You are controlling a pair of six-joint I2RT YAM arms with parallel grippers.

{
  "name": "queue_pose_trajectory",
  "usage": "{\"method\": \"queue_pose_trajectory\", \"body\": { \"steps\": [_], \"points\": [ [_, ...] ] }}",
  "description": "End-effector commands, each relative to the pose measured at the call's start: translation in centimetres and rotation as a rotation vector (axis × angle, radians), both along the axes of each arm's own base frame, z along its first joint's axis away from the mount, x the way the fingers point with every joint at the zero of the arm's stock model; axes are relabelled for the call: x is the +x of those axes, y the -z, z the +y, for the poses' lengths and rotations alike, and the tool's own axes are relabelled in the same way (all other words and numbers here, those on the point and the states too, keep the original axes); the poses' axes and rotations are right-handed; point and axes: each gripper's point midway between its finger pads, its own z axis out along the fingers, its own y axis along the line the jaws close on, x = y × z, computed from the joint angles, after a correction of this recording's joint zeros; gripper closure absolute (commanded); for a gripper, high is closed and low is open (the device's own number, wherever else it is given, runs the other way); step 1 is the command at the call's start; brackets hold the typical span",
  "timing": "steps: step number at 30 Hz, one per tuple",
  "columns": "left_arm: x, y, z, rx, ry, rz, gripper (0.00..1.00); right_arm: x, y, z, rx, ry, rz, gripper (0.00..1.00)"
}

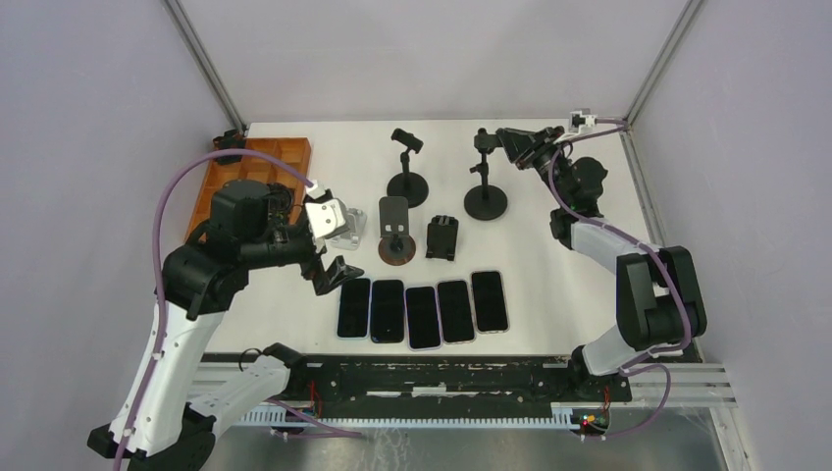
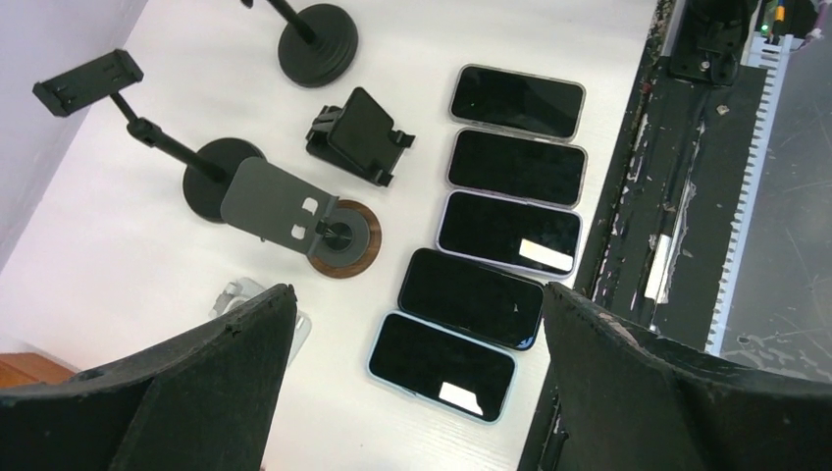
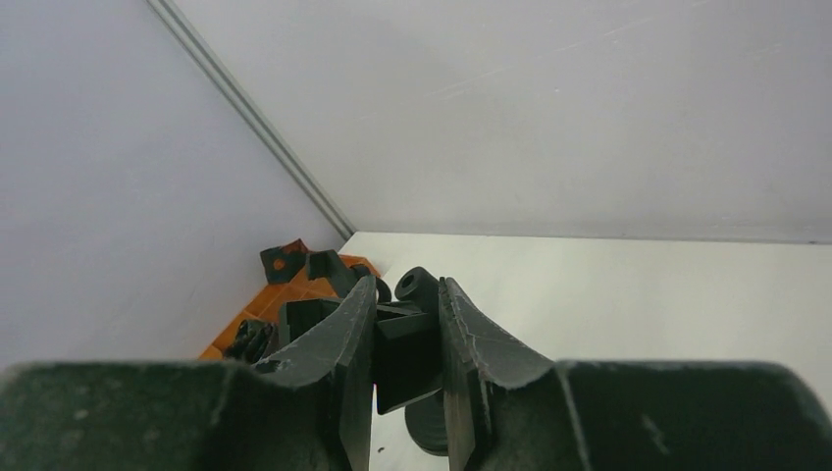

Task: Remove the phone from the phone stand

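Phones (image 1: 423,314) lay flat in a row at the front edge of the table (image 1: 559,265), none on a stand. At their left the left gripper (image 2: 414,304) hung, jaws wide apart. The right gripper (image 3: 407,294) was clamped on the head of a pole stand (image 1: 486,203), best held steady. Walls (image 1: 442,59) crowded it; mid-table held other stands.
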Motion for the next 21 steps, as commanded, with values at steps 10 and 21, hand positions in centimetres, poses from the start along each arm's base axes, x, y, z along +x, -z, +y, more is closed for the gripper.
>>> {"method": "queue_pose_trajectory", "body": {
  "steps": [10,21],
  "points": [
    [1.5,0.0,0.6,-0.014,-0.114,-0.001,0.0,-5.0,-1.2,-4.1,-0.074,0.167,-0.153,0.12],
    [5.7,1.3,1.9,-0.004,-0.333,-0.012,0.0,-7.3,0.6,-9.2,-0.234,0.417,0.035,0.02]
  ]
}}
